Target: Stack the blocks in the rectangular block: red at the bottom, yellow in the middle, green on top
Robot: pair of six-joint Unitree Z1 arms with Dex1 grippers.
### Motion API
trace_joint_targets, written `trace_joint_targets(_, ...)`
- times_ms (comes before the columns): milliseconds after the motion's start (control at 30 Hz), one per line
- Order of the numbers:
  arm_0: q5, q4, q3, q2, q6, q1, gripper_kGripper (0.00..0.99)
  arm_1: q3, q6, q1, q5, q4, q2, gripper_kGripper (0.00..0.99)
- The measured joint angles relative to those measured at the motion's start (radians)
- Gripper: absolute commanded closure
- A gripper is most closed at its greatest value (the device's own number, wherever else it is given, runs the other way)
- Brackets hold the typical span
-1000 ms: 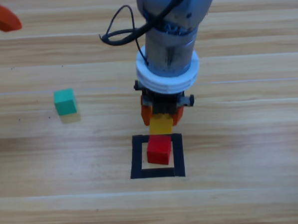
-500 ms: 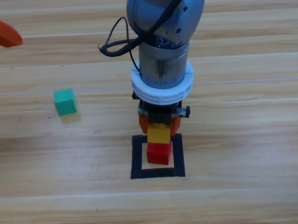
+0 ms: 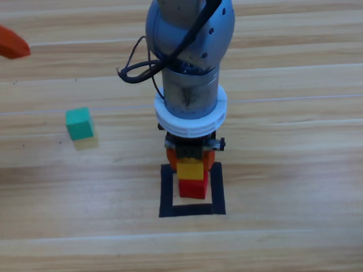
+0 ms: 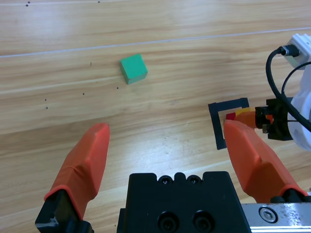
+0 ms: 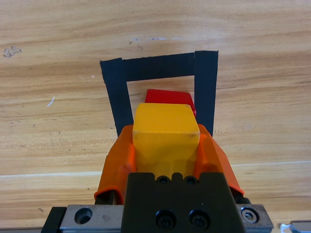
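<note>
Table point(image 3: 305, 166): wooden, planks running left to right.

Right arm point(image 3: 189, 56): comes down from the far edge at the middle, wrist pointing steeply down over the tape square point(image 3: 166, 194). Right gripper point(image 3: 190, 161) clamped on the yellow cube point(image 3: 190, 169), one orange jaw on each side.

Left gripper point(image 3: 6, 40): parked at the far left edge, jaws apart, holding nothing.

Progress: red cube point(image 3: 193, 188) sits inside the tape square, so the bottom layer looks done. Yellow cube is just over the red one, slightly to the far side; cannot tell whether they touch. Release not yet made. Green cube point(image 3: 79, 123) lies on bare wood well to the left, untouched; top layer remains.
</note>
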Motion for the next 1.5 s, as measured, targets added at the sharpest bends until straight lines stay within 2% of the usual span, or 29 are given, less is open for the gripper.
trace_joint_targets(133,0.0,-0.005,0.014,0.0,0.0,0.0,0.0,-0.004,0.0,0.001,-0.019,0.0,0.002,0.898)
trace_joint_targets(167,0.0,-0.009,0.014,0.0,0.0,0.0,0.0,-0.004,0.0,0.001,-0.021,0.0,0.002,0.867)
trace_joint_targets(200,-0.001,-0.015,0.015,0.0,0.0,0.0,0.0,-0.004,0.0,0.001,-0.021,0.0,0.002,0.715)
trace_joint_targets(233,-0.002,-0.025,0.017,0.0,0.0,0.0,0.0,-0.004,0.0,0.001,-0.021,0.0,0.002,0.521)
trace_joint_targets(267,-0.003,-0.033,0.021,0.0,-0.001,0.0,0.0,-0.004,0.0,0.001,-0.021,0.0,0.002,0.214)
trace_joint_targets(300,-0.004,-0.036,0.024,0.0,-0.001,0.0,0.0,-0.004,0.0,0.001,-0.021,0.0,0.002,0.047)
trace_joint_targets(333,-0.004,-0.036,0.029,0.0,-0.001,0.0,0.0,-0.004,-0.002,0.001,-0.021,0.0,0.002,0.022)
trace_joint_targets(500,-0.007,-0.04,0.038,0.0,-0.001,0.0,0.0,-0.005,-0.016,0.001,-0.021,0.0,0.002,0.0)
trace_joint_targets(700,-0.009,-0.043,0.038,0.006,-0.004,0.0,0.0,-0.016,-0.124,0.003,-0.023,0.0,-0.012,0.0)
trace_joint_targets(767,-0.009,-0.049,0.038,0.012,-0.031,0.001,0.0,-0.016,-0.159,0.011,-0.052,0.0,-0.06,0.0)
trace_joint_targets(900,-0.009,-0.05,-0.003,0.061,-0.065,0.019,0.001,-0.002,-0.222,0.044,-0.166,-0.001,-0.235,0.0)
trace_joint_targets(1000,-0.008,-0.051,-0.075,0.144,-0.098,0.037,0.001,0.103,-0.261,0.064,-0.186,-0.04,-0.418,0.0)
trace_joint_targets(1067,-0.008,-0.043,-0.127,0.223,-0.111,0.048,0.0,0.314,-0.295,0.078,-0.215,-0.156,-0.576,0.0)
trace_joint_targets(1133,-0.002,0.004,-0.201,0.311,-0.133,0.054,0.0,0.622,-0.345,0.08,-0.215,-0.366,-0.733,0.0)
trace_joint_targets(1200,0.01,0.061,-0.274,0.393,-0.142,0.054,0.001,0.919,-0.396,0.075,-0.163,-0.582,-0.855,0.0)
trace_joint_targets(1233,0.022,0.117,-0.348,0.462,-0.15,0.054,0.001,1.136,-0.46,0.07,-0.093,-0.76,-0.939,0.0)
trace_joint_targets(1267,0.03,0.145,-0.393,0.509,-0.16,0.054,0.001,1.276,-0.515,0.068,-0.051,-0.858,-1.007,0.0)
trace_joint_targets(1367,0.042,0.238,-0.518,0.636,-0.191,0.054,0.002,1.496,-0.644,0.066,0.009,-1.014,-1.191,0.0)
trace_joint_targets(1500,0.045,0.356,-0.663,0.784,-0.236,0.054,0.004,1.651,-0.812,0.064,0.067,-1.162,-1.349,0.0)
